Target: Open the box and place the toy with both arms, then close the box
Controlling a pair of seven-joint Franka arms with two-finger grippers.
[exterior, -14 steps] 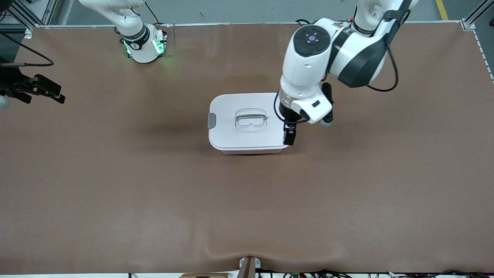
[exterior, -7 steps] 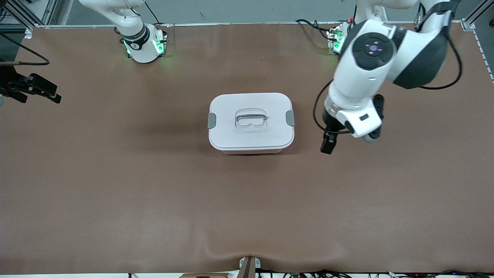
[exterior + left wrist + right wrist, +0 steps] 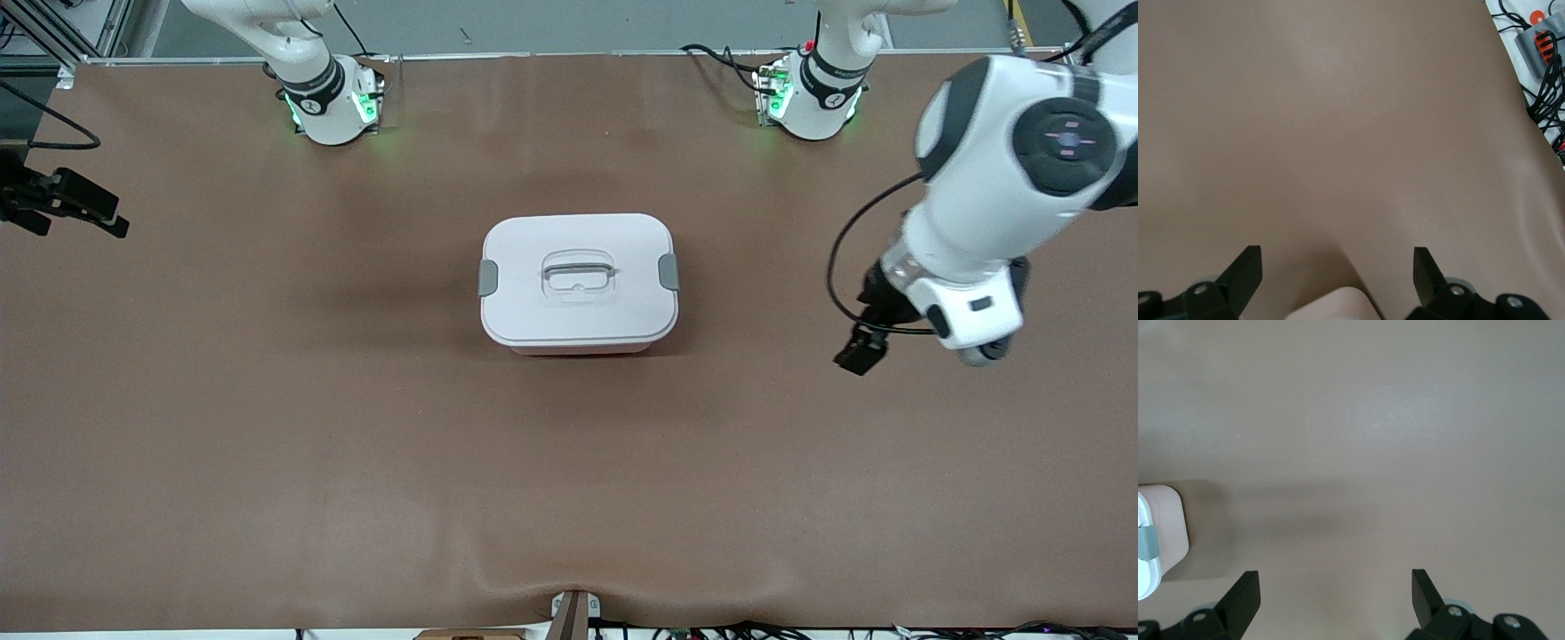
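The box (image 3: 578, 280) sits mid-table, its white lid down, with a grey latch (image 3: 669, 271) at each end and the handle recessed in the middle. One end of the box (image 3: 1161, 537) shows in the right wrist view. The toy is out of view. My left gripper (image 3: 861, 348) (image 3: 1336, 270) hangs open over bare mat, well off the box toward the left arm's end of the table. My right gripper (image 3: 89, 211) (image 3: 1335, 590) is open over the mat at the right arm's end, with nothing between its fingers.
The brown mat (image 3: 356, 444) covers the table. Cables (image 3: 711, 633) run along the edge nearest the front camera. The left wrist view shows a grey and orange device (image 3: 1538, 45) among cables off the mat, and a pale rounded shape (image 3: 1331, 305) that I cannot identify.
My left arm has swung from the box's latch end out toward the left arm's end of the table. The right gripper has drifted slightly toward the table's edge. The box has not moved.
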